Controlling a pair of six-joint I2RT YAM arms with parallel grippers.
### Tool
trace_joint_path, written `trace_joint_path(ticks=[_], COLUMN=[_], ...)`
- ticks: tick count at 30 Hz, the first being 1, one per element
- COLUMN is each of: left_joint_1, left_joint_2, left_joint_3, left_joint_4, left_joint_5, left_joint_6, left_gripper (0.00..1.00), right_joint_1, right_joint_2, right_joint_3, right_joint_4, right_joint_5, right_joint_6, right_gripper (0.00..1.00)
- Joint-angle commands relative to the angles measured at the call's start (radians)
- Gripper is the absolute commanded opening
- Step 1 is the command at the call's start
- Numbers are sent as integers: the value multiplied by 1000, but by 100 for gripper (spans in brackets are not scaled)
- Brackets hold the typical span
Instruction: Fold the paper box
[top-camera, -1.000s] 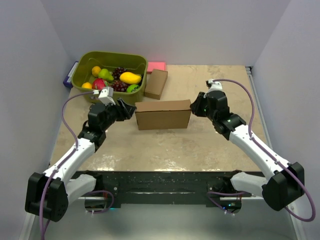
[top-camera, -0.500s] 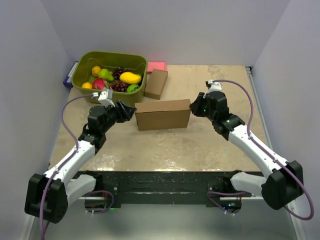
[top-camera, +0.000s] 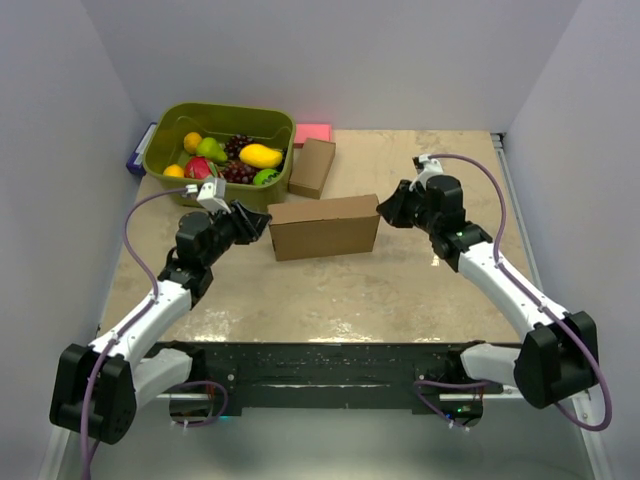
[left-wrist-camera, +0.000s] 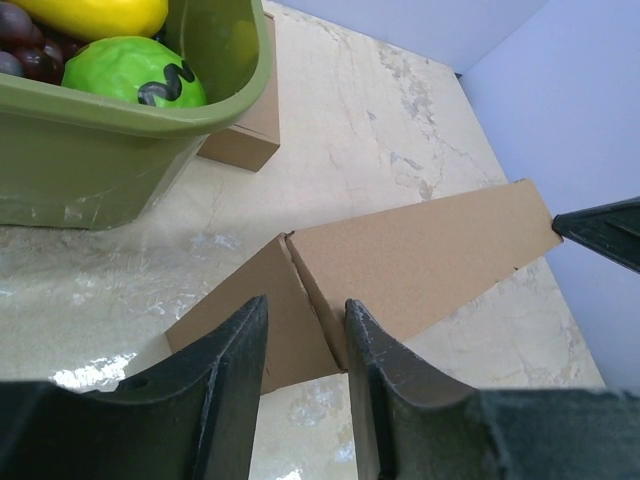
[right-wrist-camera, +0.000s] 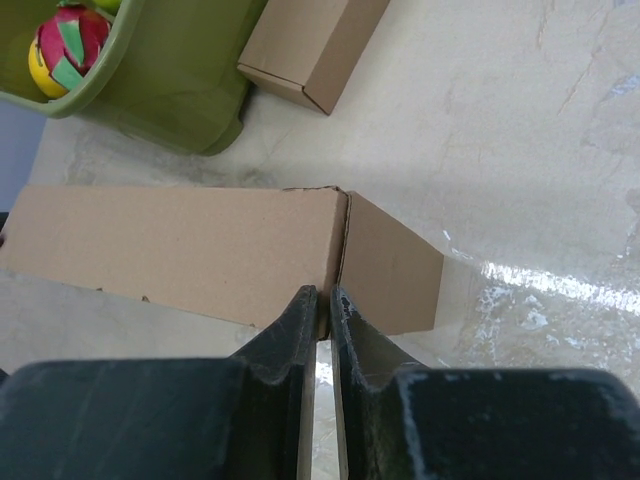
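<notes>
The left gripper stands half open, its fingers astride the left end corner of the box. The box's long axis runs left to right, from one gripper to the other. The right gripper is almost closed against the right end corner, perhaps pinching it.

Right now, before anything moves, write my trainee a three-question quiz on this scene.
1. True or false: the paper box lies inside the green bin.
2. In the top view, what sits just right of the bin? A) a mug B) a smaller cardboard box C) scissors
3. Which has its jaws wider apart, the left gripper or the right gripper?
Key: 1 false; 2 B; 3 the left gripper.
</notes>
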Motion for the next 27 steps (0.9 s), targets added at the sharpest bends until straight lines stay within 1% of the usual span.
trace_joint_path(ticks=[1, 5, 8, 11, 15, 17, 23, 27], left_joint_1=[9, 9, 9, 9, 9, 9, 8, -27], left_joint_2=[57, 80, 92, 94, 102, 102, 53, 16], left_joint_3=[-76, -103, -114, -145, -157, -158, -137, -131], left_joint_4=[-215, -212, -216, -209, -203, -203, -184, -187], left_joint_5=[-68, -68, -73, -76, -80, -82, -30, -5], left_joint_6=[62, 59, 62, 62, 67, 70, 55, 50], left_gripper=[39, 37, 34, 30, 23, 21, 22, 22], right_joint_1=[-7, -9, -9, -10, -9, -10, -10, -9], right_joint_2=[86, 98, 95, 82, 71, 57, 2, -50], right_joint_3=[-56, -32, -27, -33, -28, -28, -58, -93], right_joint_4=[-241, -258, -267, -268, -281, -285, -265, -261], right_joint_5=[-17, -27, -28, -28, -25, -27, -50, -82], right_joint_6=[-80, -93, -94, -88, -96, -94, -76, -67], right_gripper=[11, 11, 11, 12, 12, 12, 11, 12])
